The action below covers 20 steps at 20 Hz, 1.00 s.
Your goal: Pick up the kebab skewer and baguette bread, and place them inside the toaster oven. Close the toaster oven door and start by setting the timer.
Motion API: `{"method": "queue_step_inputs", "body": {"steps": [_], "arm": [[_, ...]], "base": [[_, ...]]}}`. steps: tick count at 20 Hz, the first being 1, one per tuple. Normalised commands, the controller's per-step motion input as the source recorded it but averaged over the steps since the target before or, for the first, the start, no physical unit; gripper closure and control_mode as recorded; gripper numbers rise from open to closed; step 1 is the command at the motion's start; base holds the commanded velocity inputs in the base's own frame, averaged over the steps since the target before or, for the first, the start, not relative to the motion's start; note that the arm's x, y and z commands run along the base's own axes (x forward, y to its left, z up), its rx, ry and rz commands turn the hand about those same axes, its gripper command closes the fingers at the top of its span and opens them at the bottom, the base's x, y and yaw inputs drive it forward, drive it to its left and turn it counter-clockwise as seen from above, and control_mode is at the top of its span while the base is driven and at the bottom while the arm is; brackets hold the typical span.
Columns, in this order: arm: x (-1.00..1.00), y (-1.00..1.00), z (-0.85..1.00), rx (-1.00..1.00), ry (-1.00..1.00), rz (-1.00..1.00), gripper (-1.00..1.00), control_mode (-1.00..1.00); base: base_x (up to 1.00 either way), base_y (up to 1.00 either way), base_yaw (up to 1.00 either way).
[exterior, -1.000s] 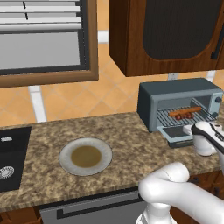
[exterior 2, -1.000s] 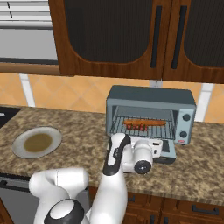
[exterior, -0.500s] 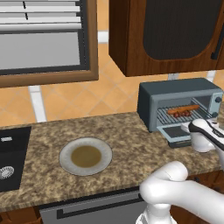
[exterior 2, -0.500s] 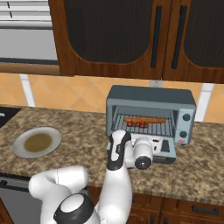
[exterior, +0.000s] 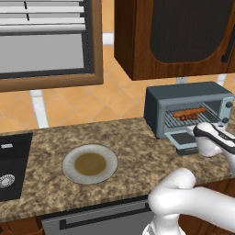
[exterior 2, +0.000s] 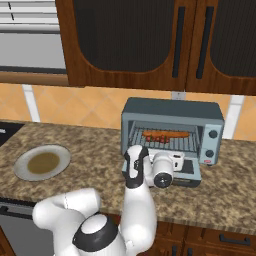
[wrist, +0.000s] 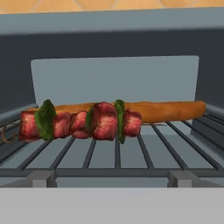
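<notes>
Released and empty, the hand is held just in front of the open toaster oven, above its lowered door. Inside, on the wire rack, the kebab skewer is seen lying in front of the baguette, touching it. The door is judged stiff and hinged low; its bar handle at the outer edge is probably the place to be taken. Open tabletop is left to the side, beyond the plate; cabinets hang overhead.
</notes>
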Motion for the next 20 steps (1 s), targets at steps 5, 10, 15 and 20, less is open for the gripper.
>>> {"method": "queue_step_inputs", "body": {"steps": [5, 10, 15, 20], "arm": [[0.27, 0.13, 0.0, 0.0, 0.0, 0.0, -1.0, -1.0], [0.2, 0.1, 0.0, 0.0, 0.0, 0.0, -1.0, -1.0], [0.09, 0.02, 0.0, 0.0, 0.0, 0.0, -1.0, -1.0], [0.08, 0.03, 0.0, 0.0, 0.0, 0.0, -1.0, -1.0]], "base": [[0.0, 0.0, 0.0], [0.0, 0.0, 0.0], [0.0, 0.0, 0.0], [0.0, 0.0, 0.0]]}}
